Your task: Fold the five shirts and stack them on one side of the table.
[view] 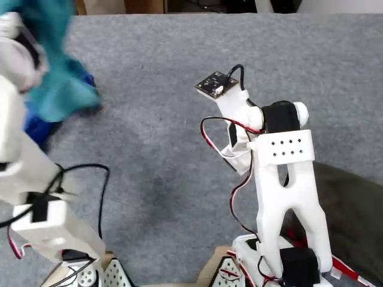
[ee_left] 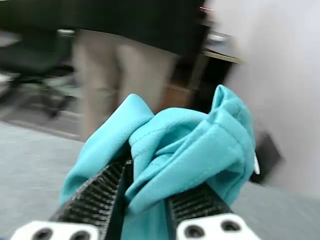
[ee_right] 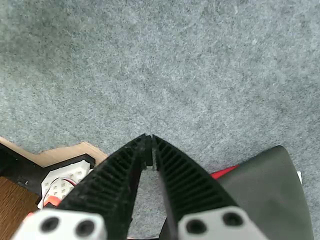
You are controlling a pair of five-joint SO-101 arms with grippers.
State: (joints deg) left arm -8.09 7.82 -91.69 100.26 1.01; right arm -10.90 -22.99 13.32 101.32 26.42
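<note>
A teal shirt (view: 57, 66) hangs bunched at the far left of the table, lifted off the grey cloth. My left gripper (ee_left: 150, 187) is shut on it, with teal fabric (ee_left: 195, 145) bulging out between and above the black fingers. Under the hanging teal shirt lies a blue shirt (view: 40, 124), mostly hidden by the left arm. My right gripper (ee_right: 151, 150) is shut with nothing in it and points down at the grey table cover near the front. A dark shirt (view: 353, 203) lies at the right edge, beside the right arm's base.
The grey felt table cover (view: 161, 149) stretches between the two arms. The right arm (view: 281, 155) stands upright in the middle right, with red and white wires looping at its side. A black cable (view: 90, 179) trails from the left arm.
</note>
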